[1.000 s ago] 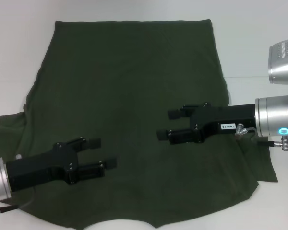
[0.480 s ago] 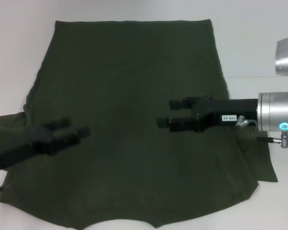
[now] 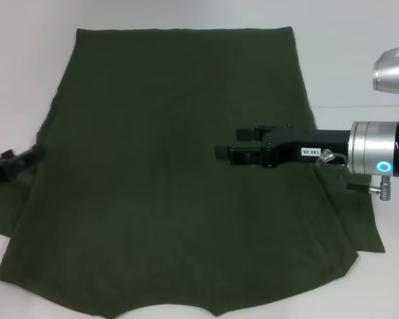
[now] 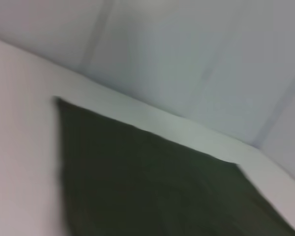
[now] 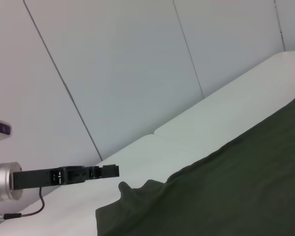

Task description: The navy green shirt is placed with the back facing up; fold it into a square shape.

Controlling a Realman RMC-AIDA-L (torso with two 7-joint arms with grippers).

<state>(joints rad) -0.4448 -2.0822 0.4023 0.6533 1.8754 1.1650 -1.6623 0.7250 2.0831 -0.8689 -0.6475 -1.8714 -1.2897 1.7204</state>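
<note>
The navy green shirt (image 3: 173,166) lies spread flat on the white table (image 3: 359,60), plain side up, hem at the far end and neckline at the near edge. My right gripper (image 3: 227,143) is open and empty, hovering over the shirt's right half, pointing left. My left gripper (image 3: 16,161) is blurred at the far left edge, over the shirt's left sleeve area. It also shows in the right wrist view (image 5: 110,171), above the table beside the shirt (image 5: 226,191). The left wrist view shows a corner of the shirt (image 4: 152,187).
The shirt's left sleeve (image 3: 6,209) is bunched outward at the left; the right sleeve (image 3: 367,226) lies under my right arm. Grey wall panels (image 5: 137,73) stand behind the table.
My left gripper has pulled back from over the shirt's lower left to the far left edge. My right gripper has risen slightly toward the far side and stays open.
</note>
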